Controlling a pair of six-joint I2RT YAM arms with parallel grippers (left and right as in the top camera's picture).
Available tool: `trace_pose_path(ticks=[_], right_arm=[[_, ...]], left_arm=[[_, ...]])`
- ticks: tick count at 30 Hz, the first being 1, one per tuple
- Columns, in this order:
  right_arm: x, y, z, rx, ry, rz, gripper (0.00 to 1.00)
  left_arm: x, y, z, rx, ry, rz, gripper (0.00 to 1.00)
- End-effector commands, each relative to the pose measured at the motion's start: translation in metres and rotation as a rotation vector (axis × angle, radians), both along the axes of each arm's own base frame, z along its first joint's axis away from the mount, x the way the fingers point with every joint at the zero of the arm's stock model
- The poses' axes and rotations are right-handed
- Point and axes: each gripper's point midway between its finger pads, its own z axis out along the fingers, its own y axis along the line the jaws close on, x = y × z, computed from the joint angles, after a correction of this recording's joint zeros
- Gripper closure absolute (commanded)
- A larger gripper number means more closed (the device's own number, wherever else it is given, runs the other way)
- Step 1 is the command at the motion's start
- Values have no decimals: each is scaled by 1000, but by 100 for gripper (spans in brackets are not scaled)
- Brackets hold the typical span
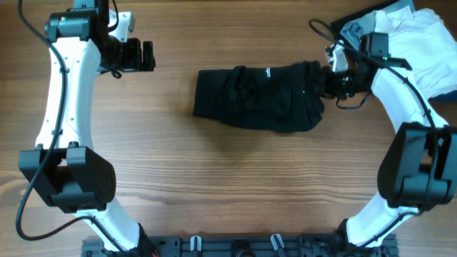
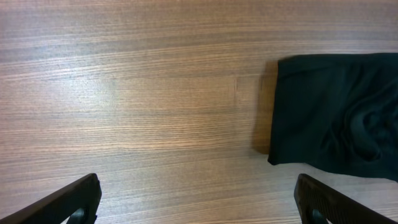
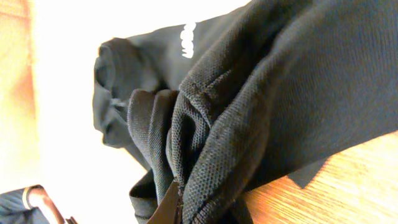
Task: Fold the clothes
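Look at the table [image 1: 214,178] from above. The black shirt [image 1: 260,98] lies in the middle of it, a bit toward 12 o'clock. It is bunched up and lumpy, not flat. The side at 9 o'clock has a straight edge. The side at 3 o'clock is all scrunched.

Your right claw [image 1: 327,80] is at the 3 o'clock edge of the shirt, touching it. In your right wrist camera the black cloth fills a bit over half the picture. The folds all pull in to one spot at 6 o'clock, where a dark finger [image 3: 165,208] peeks out. So this claw is closed and pinching the shirt. You can see small white letters [image 3: 188,38] on the cloth near 12 o'clock.

Your left claw [image 1: 143,56] is far from the shirt, out toward 10 o'clock from it. It holds nothing. In your left wrist camera its two fingers [image 2: 68,202] sit in the bottom corners, at 7 and 5 o'clock, wide apart, so this claw is open. Bare wood is under it. The straight edge of the shirt shows at 3 o'clock in that picture.

A pile of white clothes [image 1: 421,36] sits in the table corner at 2 o'clock, behind your right arm.
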Motion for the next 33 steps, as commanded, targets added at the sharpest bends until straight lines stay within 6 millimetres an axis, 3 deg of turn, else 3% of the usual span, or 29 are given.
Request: trace_pose_path(ticks=[1, 6, 12, 13, 14, 15, 16, 19, 22, 28, 31, 33], right_arm=[[6, 49, 51, 1, -148, 119, 96], [1, 133, 49, -75, -191, 186, 96], [3, 212, 37, -117, -278, 183, 96], [2, 225, 35, -100, -285, 187, 88], [2, 236, 31, -84, -289, 191, 70], [2, 247, 26, -68, -290, 192, 42], [2, 252, 22, -66, -286, 189, 2], [-1, 257, 19, -67, -283, 198, 0], [6, 254, 30, -57, -292, 188, 0], [23, 227, 55, -147, -321, 200, 0], [39, 210, 52, -265, -386, 165, 0], [44, 209, 42, -280, -381, 157, 0]], left_arm=[[8, 1, 5, 7, -39, 3, 0], [18, 1, 9, 8, -80, 3, 0], [18, 1, 9, 8, -80, 3, 0], [18, 1, 8, 8, -79, 3, 0], [17, 1, 8, 8, -78, 3, 0], [17, 1, 7, 8, -75, 3, 0], [17, 1, 7, 8, -74, 3, 0], [17, 1, 7, 8, -75, 3, 0], [17, 1, 7, 8, -76, 3, 0], [18, 1, 7, 8, -78, 3, 0], [19, 1, 8, 8, -82, 3, 0], [19, 1, 8, 8, -83, 3, 0]])
